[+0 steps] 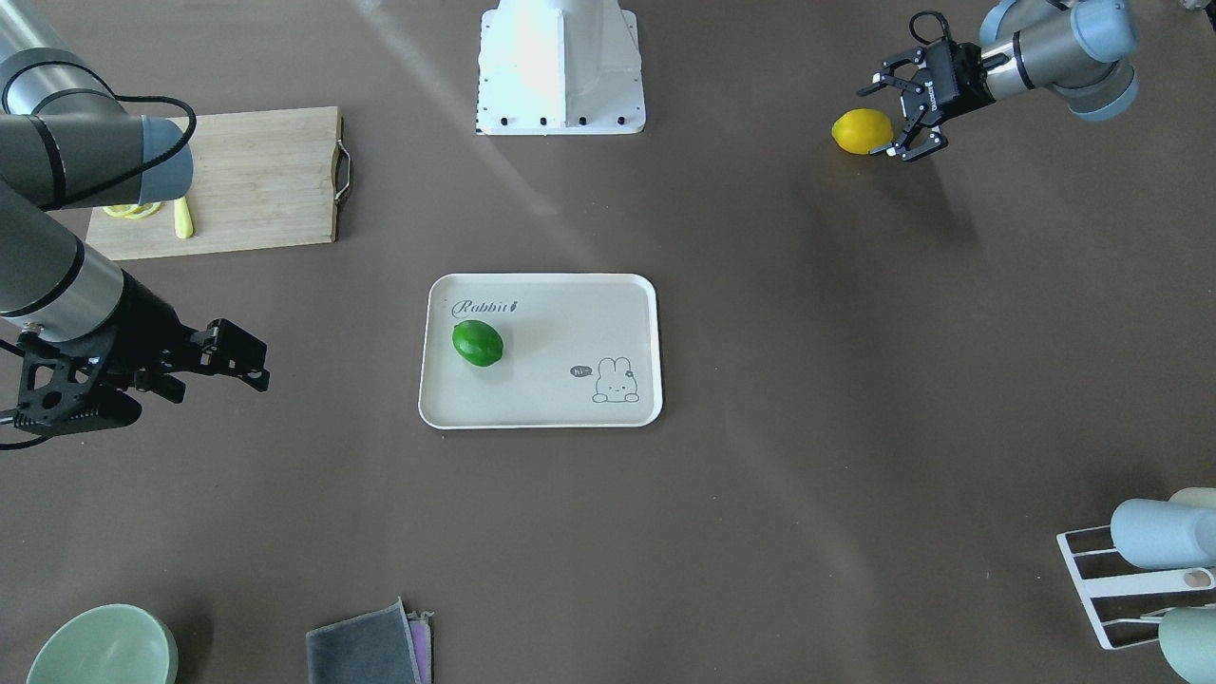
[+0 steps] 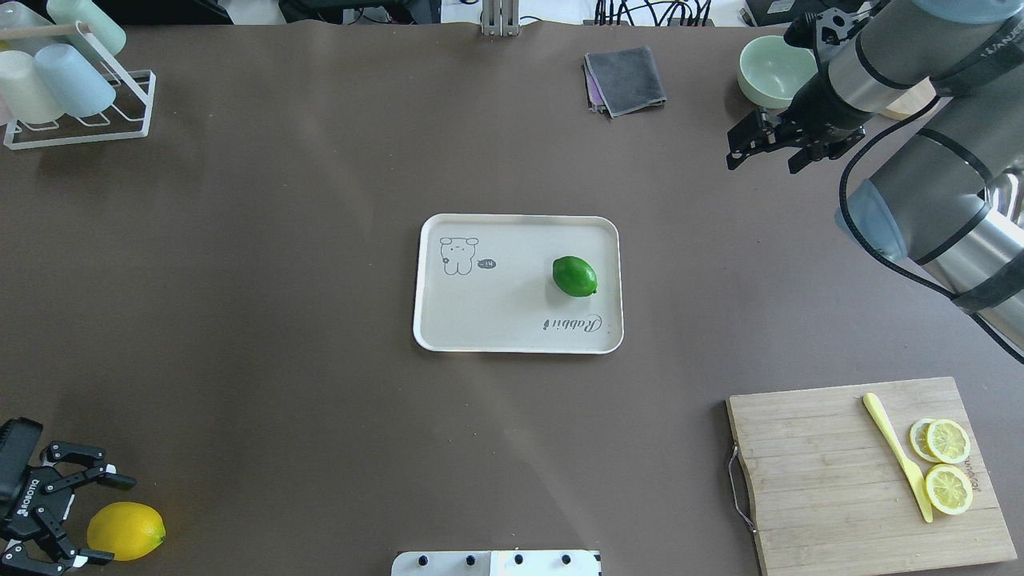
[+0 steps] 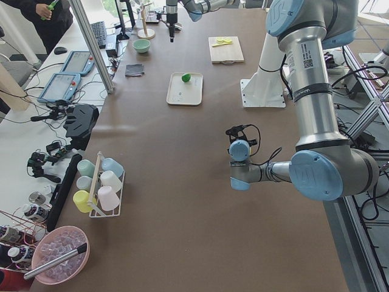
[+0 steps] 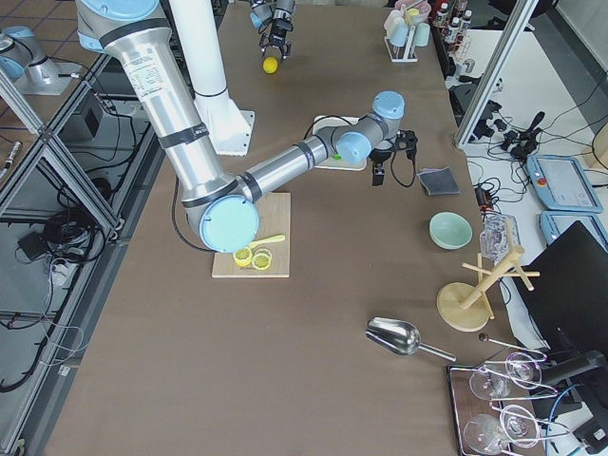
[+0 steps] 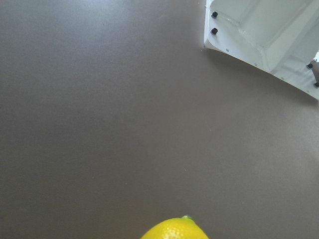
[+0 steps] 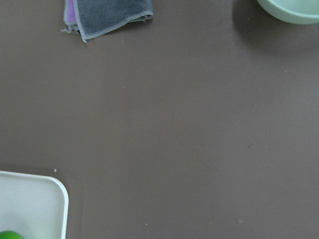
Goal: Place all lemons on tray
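Hovering with jaws spread around the bright yellow oval lemon (image 2: pixel 126 530), the left gripper (image 2: pixel 112 518) is possibly touching it. The glossy green lemon (image 2: pixel 574 276) sits on the cream rectangular rabbit tray (image 2: pixel 512 340). The right gripper (image 2: pixel 760 158) hangs open and empty.

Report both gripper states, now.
Left gripper: open, at the yellow lemon, not gripping it.
Right gripper: open, empty.

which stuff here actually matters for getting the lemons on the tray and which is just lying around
Job: yellow lemon, green lemon, tray.
Lying about: cutting board, lemon slices, yellow knife, bowl, cloth, cup rack.
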`<action>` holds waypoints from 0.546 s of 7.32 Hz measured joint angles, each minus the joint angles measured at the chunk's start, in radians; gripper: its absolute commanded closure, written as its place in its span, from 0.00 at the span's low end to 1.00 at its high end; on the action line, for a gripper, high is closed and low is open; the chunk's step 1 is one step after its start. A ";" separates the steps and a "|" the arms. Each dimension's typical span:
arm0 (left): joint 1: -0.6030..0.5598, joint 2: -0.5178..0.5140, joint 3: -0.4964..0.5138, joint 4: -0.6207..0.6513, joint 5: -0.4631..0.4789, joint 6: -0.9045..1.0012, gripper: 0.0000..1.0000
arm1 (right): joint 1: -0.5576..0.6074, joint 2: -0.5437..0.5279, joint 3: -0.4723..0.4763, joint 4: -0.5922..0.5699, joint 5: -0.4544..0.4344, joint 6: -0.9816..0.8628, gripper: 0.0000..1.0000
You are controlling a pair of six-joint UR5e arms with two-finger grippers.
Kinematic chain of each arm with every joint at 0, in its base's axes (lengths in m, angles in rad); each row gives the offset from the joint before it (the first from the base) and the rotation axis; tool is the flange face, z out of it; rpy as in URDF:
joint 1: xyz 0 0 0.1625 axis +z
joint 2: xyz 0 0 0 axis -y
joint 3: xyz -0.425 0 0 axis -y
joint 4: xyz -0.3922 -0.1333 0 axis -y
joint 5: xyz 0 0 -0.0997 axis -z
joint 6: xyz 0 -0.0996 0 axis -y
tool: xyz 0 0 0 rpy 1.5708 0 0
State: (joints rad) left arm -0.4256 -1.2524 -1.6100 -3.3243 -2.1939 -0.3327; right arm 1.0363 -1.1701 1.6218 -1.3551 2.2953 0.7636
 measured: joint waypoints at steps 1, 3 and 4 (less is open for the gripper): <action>0.000 -0.005 0.006 0.000 -0.001 0.000 0.03 | 0.023 -0.045 0.012 0.000 0.013 -0.068 0.00; 0.001 -0.016 0.020 0.000 -0.004 0.000 0.03 | 0.091 -0.140 0.032 0.000 0.054 -0.214 0.00; 0.001 -0.019 0.027 0.000 -0.006 0.000 0.03 | 0.125 -0.175 0.033 -0.001 0.071 -0.270 0.00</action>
State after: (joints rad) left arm -0.4249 -1.2715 -1.5833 -3.3248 -2.2001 -0.3329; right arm 1.1609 -1.3447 1.6552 -1.3565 2.3661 0.4934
